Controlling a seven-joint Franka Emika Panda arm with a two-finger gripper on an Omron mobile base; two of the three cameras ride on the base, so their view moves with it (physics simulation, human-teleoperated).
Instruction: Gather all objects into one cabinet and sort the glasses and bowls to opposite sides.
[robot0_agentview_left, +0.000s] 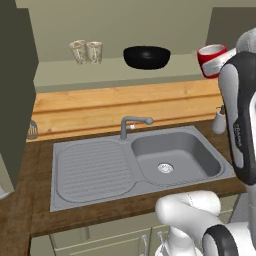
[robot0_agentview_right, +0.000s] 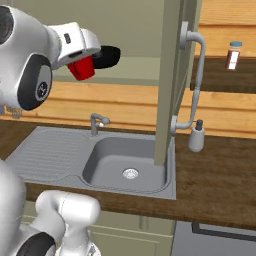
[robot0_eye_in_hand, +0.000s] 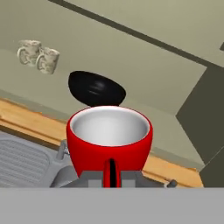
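Here, red mug (robot0_eye_in_hand: 109, 144) gripped in hand (robot0_eye_in_hand: 111, 175)

Two speckled mugs (robot0_agentview_left: 79, 51) (robot0_agentview_left: 94, 51), one black bowl (robot0_agentview_left: 147, 57), one red mug (robot0_agentview_left: 211, 59), one soap dispenser (robot0_agentview_right: 195, 136), one jar (robot0_agentview_right: 233, 55).

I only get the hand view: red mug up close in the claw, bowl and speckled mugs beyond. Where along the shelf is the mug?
Observer: In the left base view, the red mug is near the shelf's right end, right of the black bowl. The two speckled mugs stand at the left.
Operator: Where's the door?
Observer: In the right base view, the open cabinet door stands edge-on to the right of the claw. Its bar handle is on the side away from the mug.
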